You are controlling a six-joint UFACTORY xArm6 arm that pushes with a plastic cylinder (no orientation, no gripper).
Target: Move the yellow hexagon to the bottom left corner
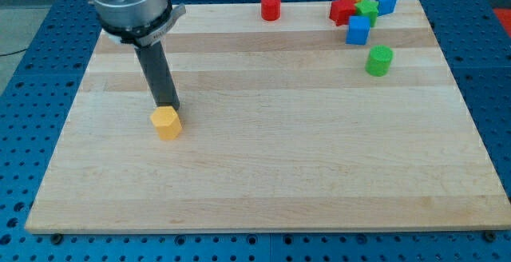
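Blue perforated workbench surrounds a pale wooden tabletop [263, 174] of glued, faintly grained planks. No hand shows on this arm, so I cannot tell any grasp; it ends in a dark rod, and my tip [171, 106] sits just above the yellow hexagon [167, 123] in the view, seemingly touching its far edge. That placement suits a push toward the view's bottom, though the bottom left corner also calls for leftward travel. The hexagon lies left of centre, well apart from that corner. Other blocks look like smooth matte plastic: a red cylinder [271, 6] at the top edge, a green cylinder [379, 60], a blue cube [358, 30].
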